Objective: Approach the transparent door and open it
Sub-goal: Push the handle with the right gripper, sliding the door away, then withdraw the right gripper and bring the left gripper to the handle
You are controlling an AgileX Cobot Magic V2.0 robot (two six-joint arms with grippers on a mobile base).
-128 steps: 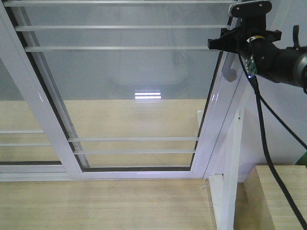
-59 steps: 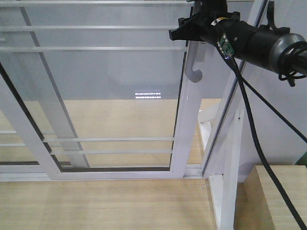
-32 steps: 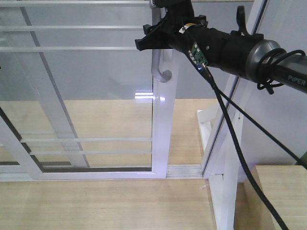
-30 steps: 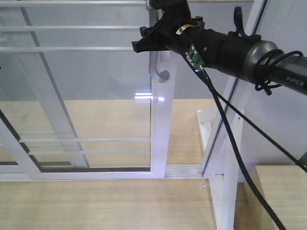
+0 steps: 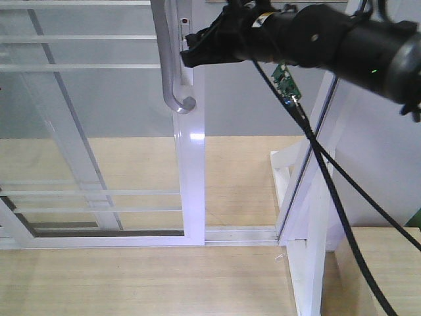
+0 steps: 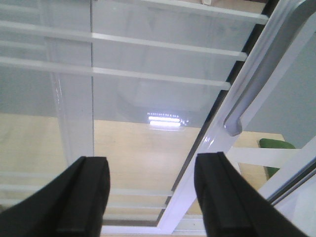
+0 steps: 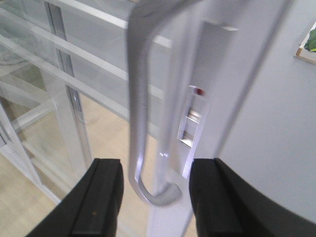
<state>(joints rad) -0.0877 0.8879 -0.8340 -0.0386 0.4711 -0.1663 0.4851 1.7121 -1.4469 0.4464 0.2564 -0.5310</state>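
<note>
The transparent door (image 5: 191, 184) is a glass panel in a white frame with thin white bars. Its curved grey handle (image 5: 172, 66) sits on the right upright. The door stands left of the white jamb, with a gap between them. My right gripper (image 5: 195, 51) is at the upright's top, beside the handle. In the right wrist view the right gripper (image 7: 157, 197) is open, and its fingers (image 7: 101, 200) are clear of the handle (image 7: 137, 98), to its right in front of the upright. My left gripper (image 6: 153, 197) is open and empty, facing the glass, with the handle (image 6: 261, 79) up to its right.
A second white-framed glass panel (image 5: 72, 131) without a handle stands behind the door at left. A white angled support post (image 5: 309, 217) and the jamb stand at right. A light wooden block (image 5: 388, 263) is at the bottom right. The floor track (image 5: 243, 234) runs along the sill.
The door has slid steadily to the left, widening the gap at the jamb. My right arm has moved left with the handle upright.
</note>
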